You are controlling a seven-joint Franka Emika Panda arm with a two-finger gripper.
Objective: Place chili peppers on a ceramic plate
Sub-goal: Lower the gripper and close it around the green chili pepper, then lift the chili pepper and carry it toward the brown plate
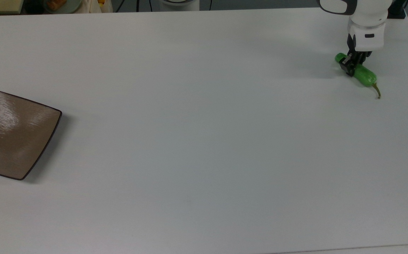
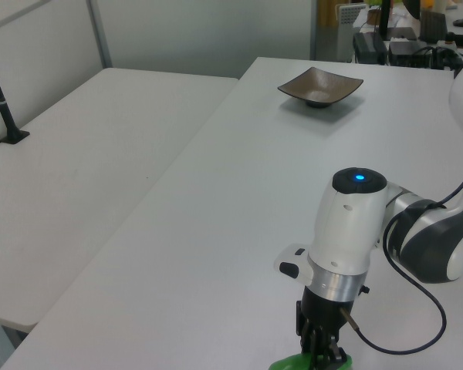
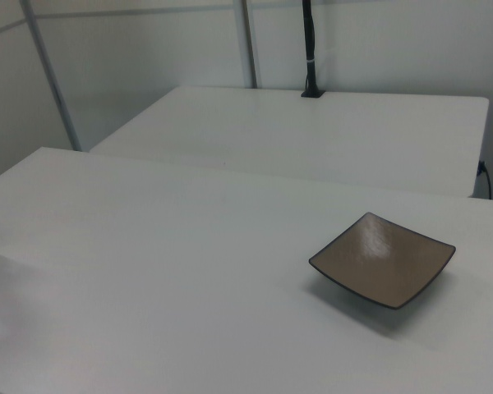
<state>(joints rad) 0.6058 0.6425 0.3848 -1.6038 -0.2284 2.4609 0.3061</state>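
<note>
1. The plate [image 1: 16, 134] sits at the left edge of the table [image 1: 196, 141] in the top view, with its left corner cut off by the picture's border. It is bare and lies flat, well apart from everything else.
2. In the left view the plate [image 2: 320, 85] stands near the table's far end, and in the right view the plate [image 3: 384, 258] shows whole, near the table's [image 3: 148, 271] right edge.
3. The pepper [image 1: 360, 73] lies on the table near its far right corner in the top view, running slantwise with its blunt tip up-left and its thin stem [image 1: 377, 91] curling down-right.
4. The pepper's middle is hidden behind the black fingers, so its green shows on both sides of them.
5. The gripper [image 1: 351, 66] is pinched on the pepper, its fingers drawn close together around the body nearer the blunt tip than the stem.
6. In the left view the pepper [image 2: 285, 364] is cut off by the bottom border, with a green sliver visible under the gripper [image 2: 318, 356].
7. The arm [image 2: 347, 231] points down and slightly left in the left view, its wrist tilted over the pepper with a blue light on top, and a cable loops off to the left view's right.
</note>
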